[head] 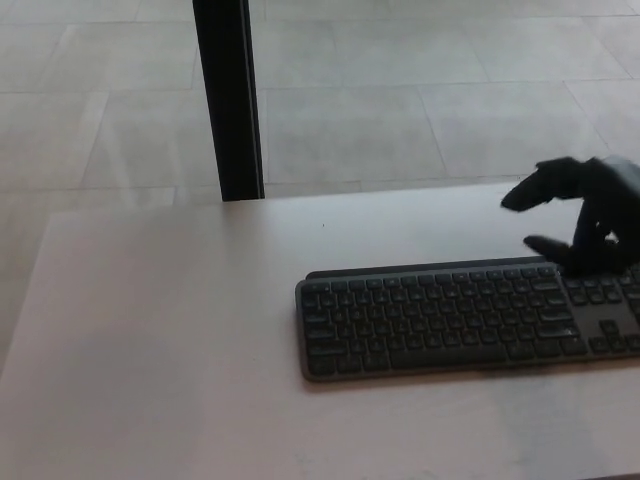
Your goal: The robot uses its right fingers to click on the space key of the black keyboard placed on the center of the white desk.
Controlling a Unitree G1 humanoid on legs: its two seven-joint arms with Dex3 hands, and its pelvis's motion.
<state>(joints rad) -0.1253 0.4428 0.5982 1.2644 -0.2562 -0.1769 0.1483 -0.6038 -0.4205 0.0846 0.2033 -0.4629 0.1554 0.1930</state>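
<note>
**Flat Black Keyboard Waits for One Soft Tap**

Grey floor tiles fill the top of the frame, and a black post [228,100] stands in the upper left. Below them lies the white desk [150,330]. The black keyboard [470,318] sits flat on the desk in the lower right of the frame and runs off the right edge.

It looks thin, hard and light, so a strong push could make it slide. It needs no grabbing. I think one gentle poke on the space key [425,358], the long bar in the bottom row, is enough.

Its long side runs left to right, tipped up a little on the right. The key rows face the bottom of the frame.

The right hand [585,215] is at the right edge, over the keyboard's top right corner. It holds nothing and its fingers are spread. One finger reaches down near the top keys; I cannot tell if it touches.
</note>
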